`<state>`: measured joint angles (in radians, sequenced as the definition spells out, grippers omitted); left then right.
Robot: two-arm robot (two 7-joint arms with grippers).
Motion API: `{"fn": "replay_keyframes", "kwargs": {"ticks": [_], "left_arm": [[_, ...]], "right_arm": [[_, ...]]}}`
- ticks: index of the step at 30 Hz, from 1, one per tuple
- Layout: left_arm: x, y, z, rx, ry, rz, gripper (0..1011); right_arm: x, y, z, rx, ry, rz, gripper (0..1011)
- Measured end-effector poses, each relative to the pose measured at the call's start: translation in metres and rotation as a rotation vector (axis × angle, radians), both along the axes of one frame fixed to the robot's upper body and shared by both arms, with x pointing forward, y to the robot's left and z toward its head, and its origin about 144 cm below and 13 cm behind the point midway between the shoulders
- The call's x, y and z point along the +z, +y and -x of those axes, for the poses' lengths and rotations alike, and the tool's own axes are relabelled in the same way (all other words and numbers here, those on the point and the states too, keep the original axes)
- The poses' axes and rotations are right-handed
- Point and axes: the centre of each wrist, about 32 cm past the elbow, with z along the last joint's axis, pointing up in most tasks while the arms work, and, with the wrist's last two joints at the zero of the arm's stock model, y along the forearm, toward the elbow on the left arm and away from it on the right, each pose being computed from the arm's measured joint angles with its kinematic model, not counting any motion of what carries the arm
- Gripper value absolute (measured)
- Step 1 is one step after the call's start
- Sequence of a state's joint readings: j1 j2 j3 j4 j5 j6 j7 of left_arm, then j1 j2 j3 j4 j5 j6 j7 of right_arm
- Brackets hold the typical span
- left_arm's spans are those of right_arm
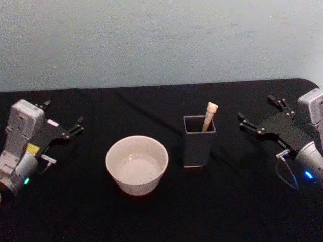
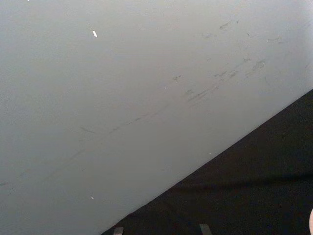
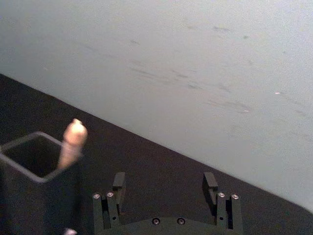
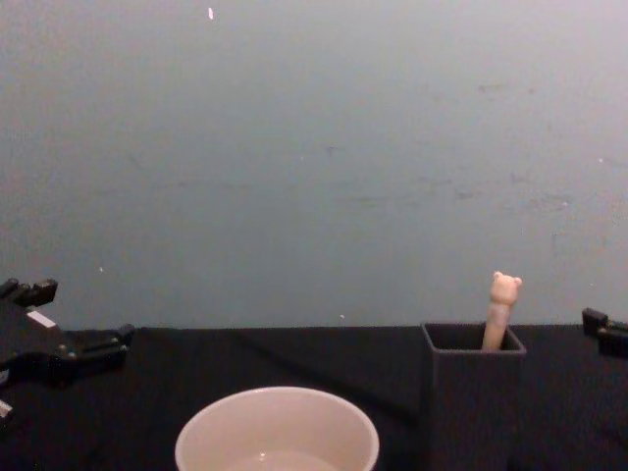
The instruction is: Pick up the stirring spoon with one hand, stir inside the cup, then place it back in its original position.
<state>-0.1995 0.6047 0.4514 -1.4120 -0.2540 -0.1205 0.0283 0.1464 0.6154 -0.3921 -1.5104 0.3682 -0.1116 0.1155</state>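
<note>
The stirring spoon (image 1: 209,116) stands handle-up in the dark holder (image 1: 196,148), right of the cup (image 1: 137,164) on the worktop (image 1: 151,106), with the left gripper (image 1: 65,111) and right gripper (image 1: 255,106) flanking, jaws spread wide and empty.

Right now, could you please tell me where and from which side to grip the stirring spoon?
Grip the stirring spoon by its peach handle just below the bear head, where it stands above the holder. Come level from the right with the open right gripper, which sits nearer; the holder's walls block lower grips.
</note>
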Motion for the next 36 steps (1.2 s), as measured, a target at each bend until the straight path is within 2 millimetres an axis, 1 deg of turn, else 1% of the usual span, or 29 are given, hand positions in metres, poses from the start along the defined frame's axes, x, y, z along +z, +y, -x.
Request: {"fn": "replay_keyframes", "kwargs": {"ticks": [1, 9, 13, 18, 24, 33, 36], "left_arm": [[0.0, 0.0, 0.0, 0.0, 0.0, 0.0, 1001], [0.0, 0.0, 0.0, 0.0, 0.0, 0.0, 1001], [0.0, 0.0, 0.0, 0.0, 0.0, 0.0, 1001], [0.0, 0.0, 0.0, 0.0, 0.0, 0.0, 1001], [0.0, 0.0, 0.0, 0.0, 0.0, 0.0, 1001], [0.0, 0.0, 0.0, 0.0, 0.0, 0.0, 1001], [0.0, 0.0, 0.0, 0.0, 0.0, 0.0, 1001]], "right_arm": [[0.0, 0.0, 0.0, 0.0, 0.0, 0.0, 1002], [0.013, 0.0, 0.005, 0.18, 0.084, -0.162, 1002], [0.014, 0.001, 0.005, 0.245, 0.118, -0.209, 1002], [0.013, 0.003, 0.001, 0.299, 0.143, -0.225, 1002], [0.009, 0.009, -0.013, 0.322, 0.155, -0.23, 1002], [0.003, 0.022, -0.04, 0.334, 0.169, -0.256, 1002], [0.001, 0.024, -0.044, 0.333, 0.177, -0.264, 1002]]}}
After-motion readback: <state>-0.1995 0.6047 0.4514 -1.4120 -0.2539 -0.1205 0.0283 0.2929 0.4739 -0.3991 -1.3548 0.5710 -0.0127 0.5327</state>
